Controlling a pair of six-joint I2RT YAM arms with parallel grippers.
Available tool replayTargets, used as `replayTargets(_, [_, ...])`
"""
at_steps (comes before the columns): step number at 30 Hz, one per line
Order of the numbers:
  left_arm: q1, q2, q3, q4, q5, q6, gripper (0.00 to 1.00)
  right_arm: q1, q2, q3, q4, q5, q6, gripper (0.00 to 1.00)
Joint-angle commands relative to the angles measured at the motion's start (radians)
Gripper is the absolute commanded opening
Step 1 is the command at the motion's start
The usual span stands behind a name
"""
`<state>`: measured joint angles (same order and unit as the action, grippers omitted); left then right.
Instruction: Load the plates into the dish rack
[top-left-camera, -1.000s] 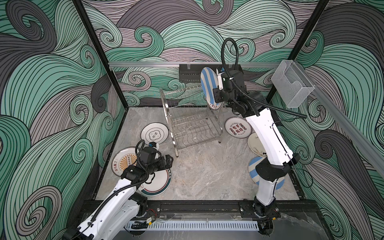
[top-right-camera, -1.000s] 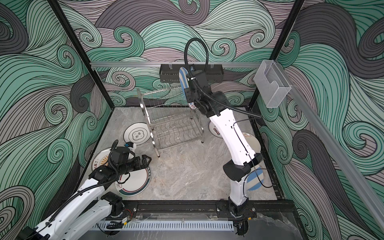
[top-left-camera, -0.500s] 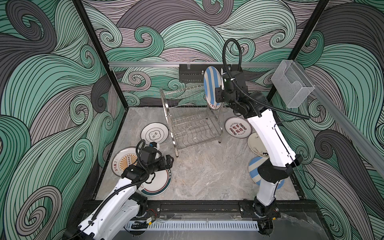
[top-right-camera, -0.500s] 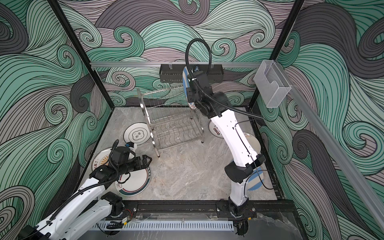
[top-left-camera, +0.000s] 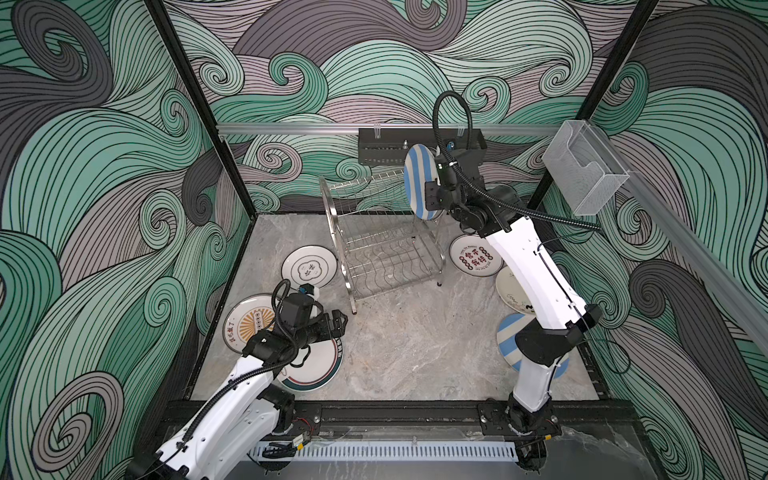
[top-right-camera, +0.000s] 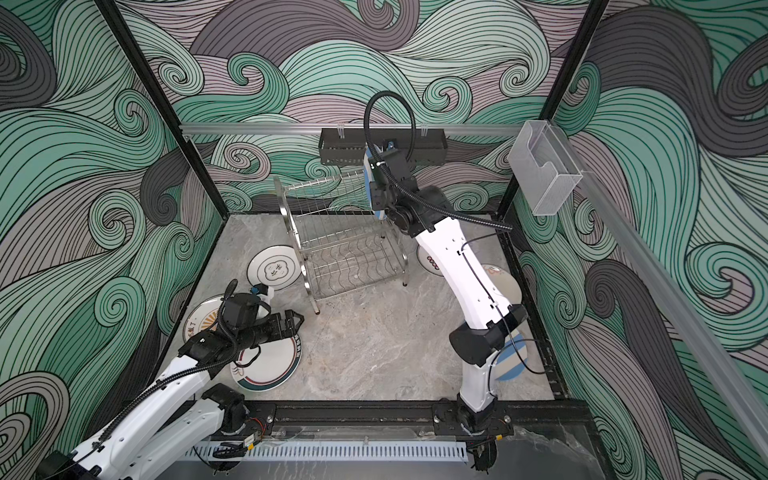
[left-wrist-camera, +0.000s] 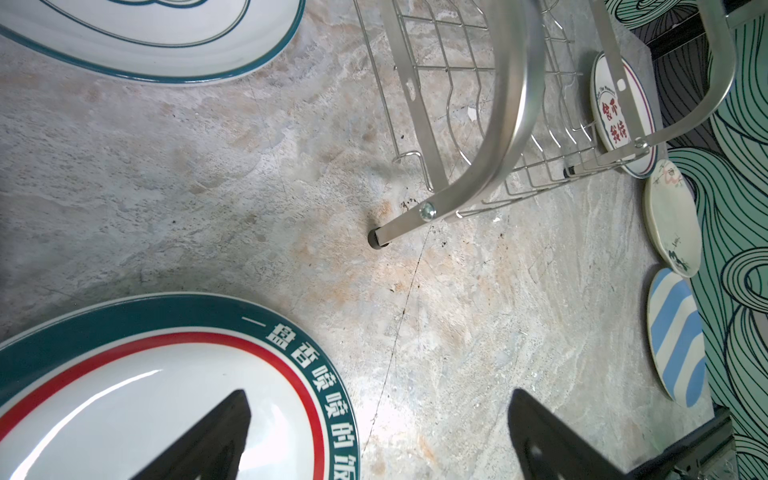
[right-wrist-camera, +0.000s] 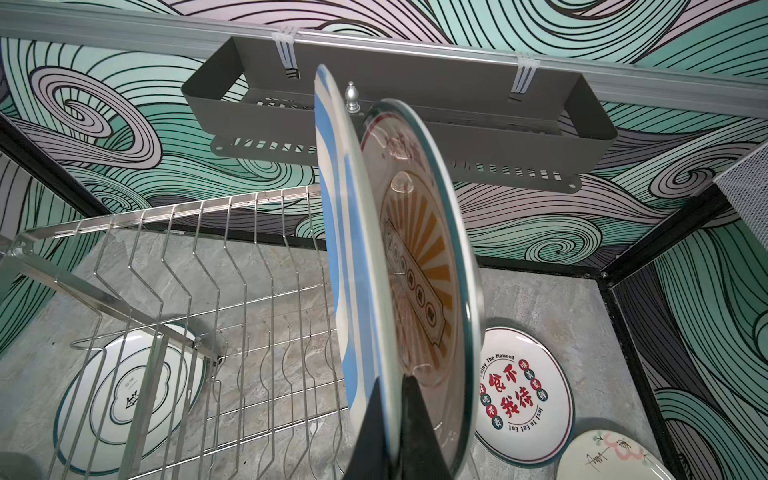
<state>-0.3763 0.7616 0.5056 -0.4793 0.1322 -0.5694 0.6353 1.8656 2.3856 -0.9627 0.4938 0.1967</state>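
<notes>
Right gripper (right-wrist-camera: 392, 380) jaws clamp a blue-striped plate (top-left-camera: 419, 183) upright over the dish rack (top-left-camera: 382, 245)'s upper tier; a sunburst plate (right-wrist-camera: 419, 257) seemingly stands against it. Loading barely begun: six plates (top-left-camera: 309, 266) lie on the surface (top-left-camera: 415, 332) around the rack. Left gripper (left-wrist-camera: 380, 399) jaws apart.

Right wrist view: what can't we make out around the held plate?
- striped plate: lower rim behind the right pincer; slot contact unclear.
- sunburst plate beside it: foot hidden the same way; held or racked, cannot tell.
- cream plate: cut off by the frame edge.
- dish rack lower tier: partly behind both plates.
</notes>
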Motion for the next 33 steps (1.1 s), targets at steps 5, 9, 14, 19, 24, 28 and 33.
replayTargets(5, [0.007,-0.013,0.013,-0.020,0.005,0.009,0.99,-0.004,-0.043,-0.030,0.080,0.012,0.031,0.00])
replayTargets(9, [0.007,-0.015,0.011,-0.022,0.003,0.009,0.99,-0.005,-0.042,-0.056,0.088,0.012,0.042,0.00])
replayTargets(14, [0.005,-0.009,0.011,-0.022,-0.004,0.009,0.98,-0.006,-0.068,-0.111,0.107,0.024,0.047,0.00])
replayTargets(19, [0.006,-0.003,0.005,-0.025,-0.012,0.006,0.99,-0.006,-0.097,-0.161,0.133,0.020,0.038,0.01])
replayTargets(24, [0.007,-0.005,-0.009,-0.025,-0.011,-0.007,0.98,-0.006,-0.108,-0.158,0.137,0.004,0.008,0.26])
replayTargets(28, [0.006,-0.010,-0.023,-0.024,-0.012,-0.030,0.99,-0.006,-0.115,-0.144,0.137,-0.049,-0.012,0.42])
replayTargets(33, [0.006,-0.010,-0.044,-0.033,-0.030,-0.047,0.99,-0.004,-0.130,-0.107,0.122,-0.153,-0.048,0.58])
